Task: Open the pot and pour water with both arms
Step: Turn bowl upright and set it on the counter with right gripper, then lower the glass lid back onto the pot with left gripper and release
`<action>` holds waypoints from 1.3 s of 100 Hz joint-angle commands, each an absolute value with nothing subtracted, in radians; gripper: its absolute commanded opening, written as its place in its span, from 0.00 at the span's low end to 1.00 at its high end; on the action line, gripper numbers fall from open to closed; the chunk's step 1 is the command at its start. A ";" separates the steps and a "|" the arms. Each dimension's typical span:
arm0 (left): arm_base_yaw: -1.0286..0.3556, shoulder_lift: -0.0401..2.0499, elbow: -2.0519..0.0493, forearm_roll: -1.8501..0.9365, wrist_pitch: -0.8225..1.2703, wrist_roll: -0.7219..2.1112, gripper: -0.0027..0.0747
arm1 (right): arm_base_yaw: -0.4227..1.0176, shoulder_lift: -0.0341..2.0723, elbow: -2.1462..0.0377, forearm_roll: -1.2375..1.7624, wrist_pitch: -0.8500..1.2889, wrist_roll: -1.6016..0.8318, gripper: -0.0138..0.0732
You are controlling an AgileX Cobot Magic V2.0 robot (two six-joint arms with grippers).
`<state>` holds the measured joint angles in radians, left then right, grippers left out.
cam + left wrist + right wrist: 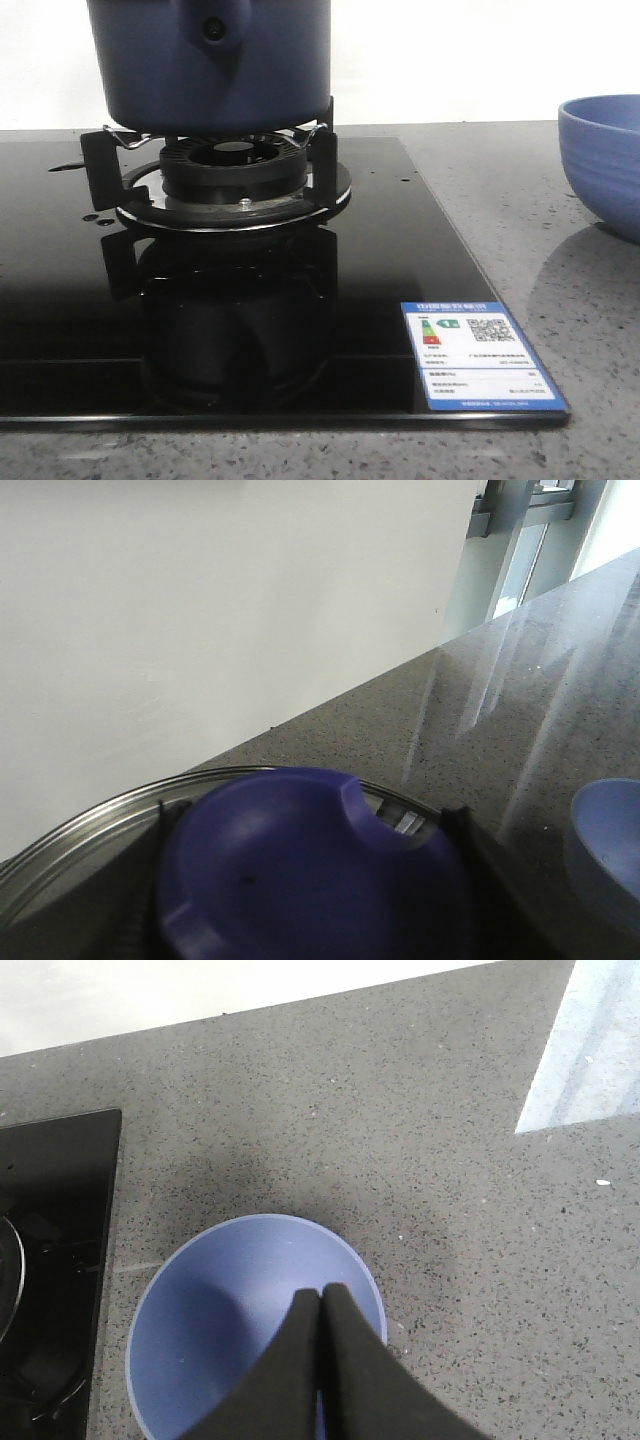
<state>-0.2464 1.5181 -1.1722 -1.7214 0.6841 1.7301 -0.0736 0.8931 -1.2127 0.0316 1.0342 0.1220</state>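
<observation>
The dark navy pot (pixel 210 70) stands on the burner's pan support (pixel 235 170), its handle mount with the dark hole (pixel 213 30) facing the camera; its top is cut off in the front view. In the left wrist view my left gripper (pixel 305 820) has its dark fingers (pixel 470 850) on either side of the lid's blue knob (pixel 300 890), touching it. The lid's steel rim (pixel 80 830) shows behind. My right gripper (pixel 322 1292) is shut and empty, hovering over the lighter blue bowl (pixel 200 1330). Neither gripper shows in the front view.
The black glass stove (pixel 420 230) with a blue label (pixel 480 355) lies on the grey speckled counter (pixel 560 300). The blue bowl stands right of the stove (pixel 605 160) and also shows in the left wrist view (pixel 610 840). A white wall is behind.
</observation>
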 commanded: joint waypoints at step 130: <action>-0.248 1.363 -1.216 -1.700 0.736 1.728 0.85 | -0.057 0.895 -1.159 0.039 0.810 0.081 0.09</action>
